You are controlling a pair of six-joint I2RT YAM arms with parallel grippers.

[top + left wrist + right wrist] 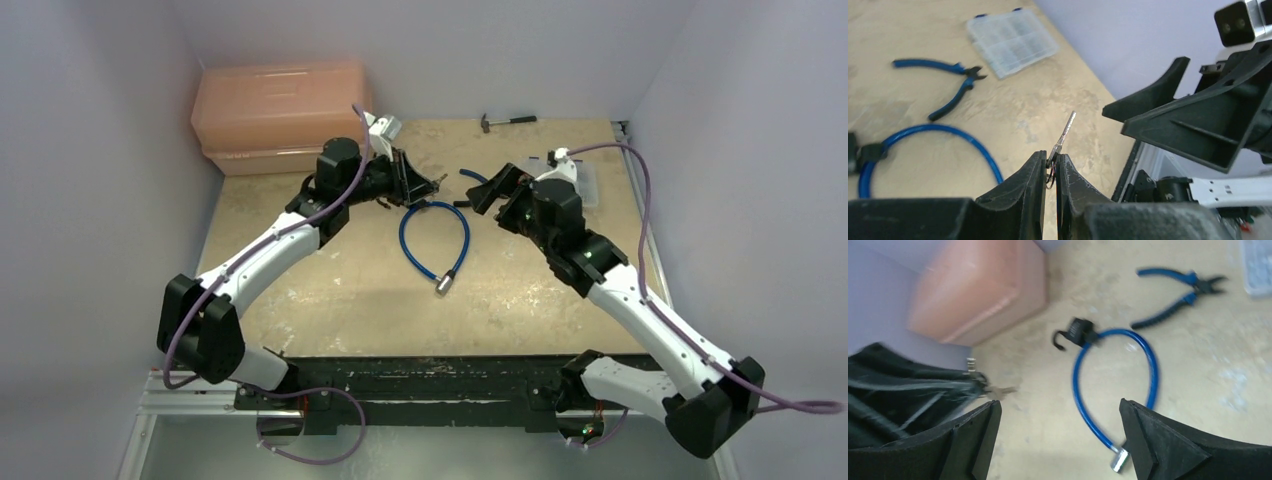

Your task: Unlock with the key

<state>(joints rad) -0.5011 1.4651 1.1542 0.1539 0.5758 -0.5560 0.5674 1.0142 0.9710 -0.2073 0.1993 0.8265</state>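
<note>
My left gripper point(1049, 159) is shut on the key point(1064, 132) and holds it above the table, its silver blade sticking out past the fingertips. The key also shows in the right wrist view point(1000, 391) and, tiny, in the top view point(437, 183). A looped blue cable lock lies on the table with a black bracket on its far side; the lock's silver metal cylinder joins the cable's two ends. My right gripper point(1060, 407) is open and empty above the table, facing the left gripper point(430, 185) from the right.
Blue-handled pliers point(955, 82) lie beyond the cable. A clear plastic organiser box point(1013, 42) sits at the back right. A large orange-pink case point(280, 110) stands at the back left. A small hammer point(508, 120) lies at the table's far edge.
</note>
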